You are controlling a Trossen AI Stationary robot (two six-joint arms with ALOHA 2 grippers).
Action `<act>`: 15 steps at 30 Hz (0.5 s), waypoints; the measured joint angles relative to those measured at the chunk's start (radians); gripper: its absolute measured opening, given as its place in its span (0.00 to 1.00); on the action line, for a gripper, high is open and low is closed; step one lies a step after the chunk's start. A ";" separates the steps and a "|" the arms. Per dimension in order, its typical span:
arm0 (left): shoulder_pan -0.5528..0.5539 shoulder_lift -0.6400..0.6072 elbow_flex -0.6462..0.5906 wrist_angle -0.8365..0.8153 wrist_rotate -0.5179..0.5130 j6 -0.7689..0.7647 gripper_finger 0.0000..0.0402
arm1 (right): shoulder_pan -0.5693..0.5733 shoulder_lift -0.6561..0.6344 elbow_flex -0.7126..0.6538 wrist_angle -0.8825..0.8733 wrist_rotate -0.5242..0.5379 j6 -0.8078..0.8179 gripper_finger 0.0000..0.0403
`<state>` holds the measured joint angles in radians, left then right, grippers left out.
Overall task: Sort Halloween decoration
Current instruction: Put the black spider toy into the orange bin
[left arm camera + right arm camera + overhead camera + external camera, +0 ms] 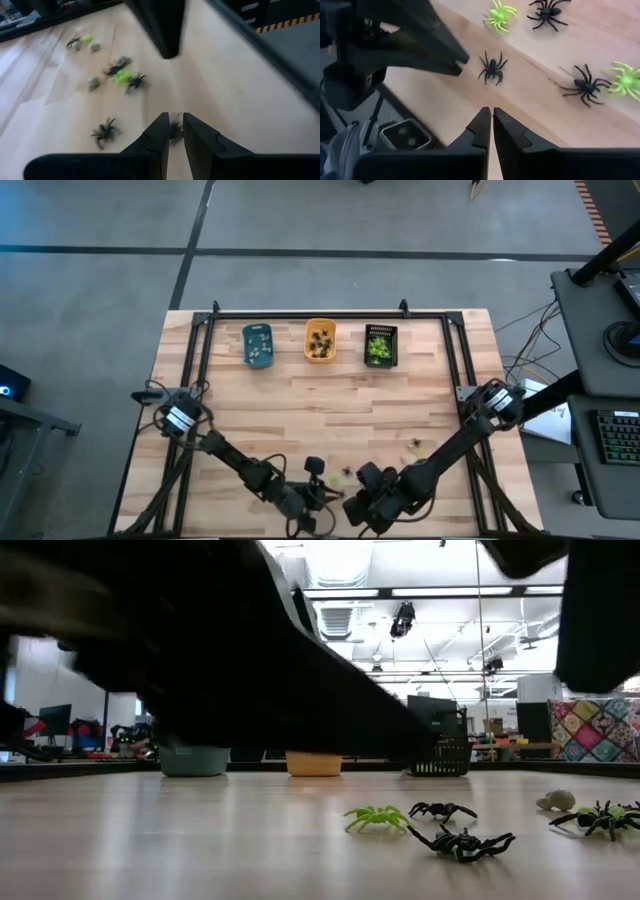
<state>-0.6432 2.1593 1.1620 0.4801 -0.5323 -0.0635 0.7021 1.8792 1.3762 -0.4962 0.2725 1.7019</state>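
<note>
Care is needed: I must open my closed, empty right end effector above the black spider.

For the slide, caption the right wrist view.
Shut right gripper over a black spider, left gripper alongside.

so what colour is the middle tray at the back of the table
Orange tray, clearest in the high view.

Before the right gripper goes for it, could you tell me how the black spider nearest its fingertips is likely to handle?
The black spider looks tiny and thin-legged, so it is probably very light and may skid across the smooth wooden table if nudged. It lies flat on splayed legs, so rolling seems unlikely. The shut right gripper would probably need to pinch the body; the legs may flex.
</note>
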 joint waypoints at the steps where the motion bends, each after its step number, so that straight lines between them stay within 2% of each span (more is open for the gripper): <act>1: 0.006 0.000 -0.005 0.000 0.000 0.000 0.10 | 0.001 0.006 0.000 0.001 0.002 0.001 0.04; 7: 0.022 0.000 -0.017 0.000 0.037 -0.001 0.10 | 0.000 0.069 0.001 0.007 0.011 -0.034 0.09; 15: 0.027 0.000 -0.018 0.017 0.049 -0.008 0.10 | -0.004 0.071 0.003 0.010 0.070 -0.044 0.19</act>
<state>-0.6161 2.1593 1.1442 0.4969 -0.4829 -0.0719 0.6982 1.9499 1.3788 -0.4866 0.3422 1.6577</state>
